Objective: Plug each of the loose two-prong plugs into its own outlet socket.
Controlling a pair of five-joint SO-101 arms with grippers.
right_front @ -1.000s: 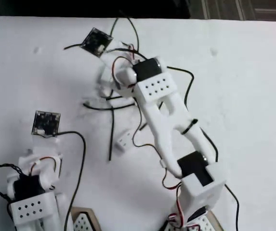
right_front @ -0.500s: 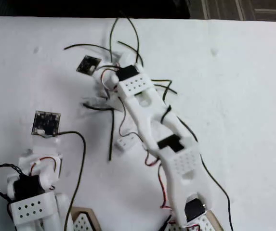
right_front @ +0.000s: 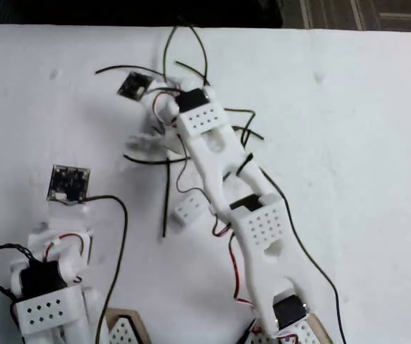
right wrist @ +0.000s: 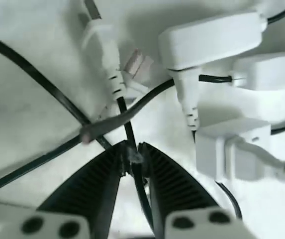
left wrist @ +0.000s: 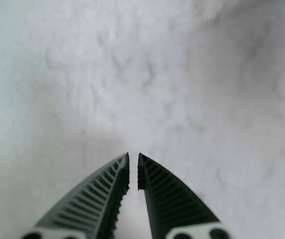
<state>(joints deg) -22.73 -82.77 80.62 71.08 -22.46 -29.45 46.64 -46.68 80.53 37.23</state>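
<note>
Plug cord (right wrist: 127,124) between right claw (right wrist: 134,149) tips

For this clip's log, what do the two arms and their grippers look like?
The left arm and right arm are white plastic shells with grids of small round holes, black motor blocks at the joints, and thin red and black wires alongside. The left gripper and right gripper have dark, tapered fingers with ribbed faces, on white bases.
</note>
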